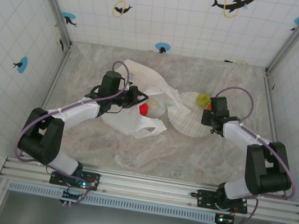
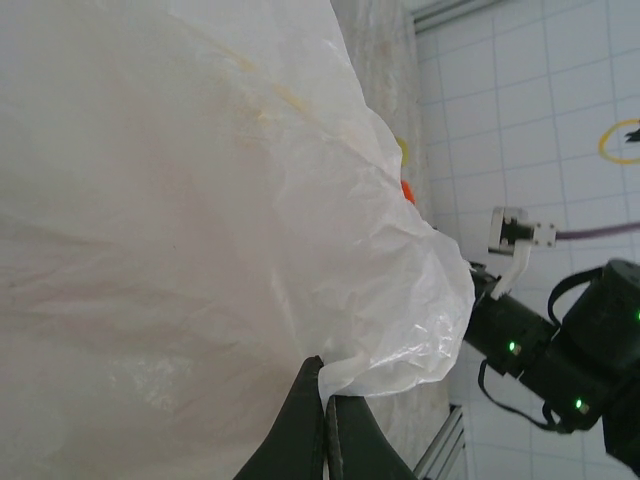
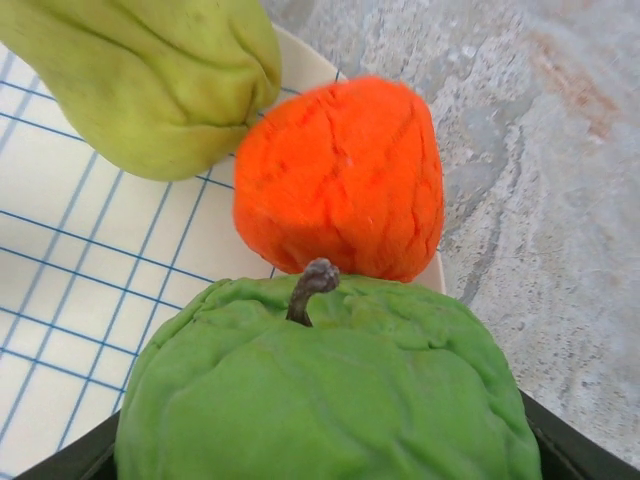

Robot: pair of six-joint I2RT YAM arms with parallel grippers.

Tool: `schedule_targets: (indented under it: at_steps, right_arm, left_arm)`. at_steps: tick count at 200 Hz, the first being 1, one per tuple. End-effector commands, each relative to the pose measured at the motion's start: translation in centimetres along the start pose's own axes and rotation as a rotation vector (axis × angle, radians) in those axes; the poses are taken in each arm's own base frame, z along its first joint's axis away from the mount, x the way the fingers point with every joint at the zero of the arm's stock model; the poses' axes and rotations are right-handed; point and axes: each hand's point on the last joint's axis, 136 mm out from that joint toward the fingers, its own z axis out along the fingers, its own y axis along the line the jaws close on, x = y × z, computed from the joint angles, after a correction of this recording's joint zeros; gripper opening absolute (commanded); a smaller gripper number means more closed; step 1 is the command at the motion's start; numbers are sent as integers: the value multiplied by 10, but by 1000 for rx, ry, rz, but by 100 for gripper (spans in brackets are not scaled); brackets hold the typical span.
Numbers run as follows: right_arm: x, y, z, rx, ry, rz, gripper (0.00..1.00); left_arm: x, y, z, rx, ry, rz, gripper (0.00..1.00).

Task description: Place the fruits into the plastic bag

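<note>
White plastic bag [image 1: 128, 121] lies just left of the one plate [image 1: 184, 126], its edge pinched in the closed left gripper [image 2: 326, 420]; one red fruit [image 1: 143, 109] shows at its opening. Three fruits crowd the plate's far rim. The right gripper [image 1: 209, 114] clamps the green fruit [image 3: 320, 400], just beside the orange fruit [image 3: 340, 180] and the yellow-green fruit [image 3: 150, 80]. Bare table [image 1: 199, 154] lies open nearer the arms.

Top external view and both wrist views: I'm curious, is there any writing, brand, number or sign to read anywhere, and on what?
No readable words, numbers or brands in any view.
Back wall: dolphin stickers with rings, no lettering.
Plastic bag: blank white.
Plate: blue grid lines, no text.
Green fruit, orange fruit, yellow-green fruit: no labels.
</note>
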Motion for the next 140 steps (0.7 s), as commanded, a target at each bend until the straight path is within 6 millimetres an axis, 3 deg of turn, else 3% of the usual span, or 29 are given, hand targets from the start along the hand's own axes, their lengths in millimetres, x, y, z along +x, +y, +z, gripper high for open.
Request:
schedule_targets:
  at_steps: [1, 28, 65, 92, 125, 140]
  right_arm:
    - [-10, 2, -16, -45, -65, 13, 50]
    - [-20, 32, -41, -214, -145, -21, 47]
    - [-28, 115, -94, -530, -308, -197, 46]
    - [-23, 170, -126, -650, -404, -376, 47]
    - [-29, 205, -133, -714, -447, -427, 47]
    - [-34, 213, -124, -703, -437, -430, 46]
  left_arm:
    - [-19, -21, -5, 45, -77, -6, 0]
    - [-26, -28, -6, 47, -96, 2, 0]
    - [-26, -31, -9, 38, -87, 5, 0]
    - [-26, -44, -14, 71, -80, 6, 0]
    - [-32, -55, -24, 86, -96, 32, 0]
    - [-32, -49, -27, 73, -102, 30, 0]
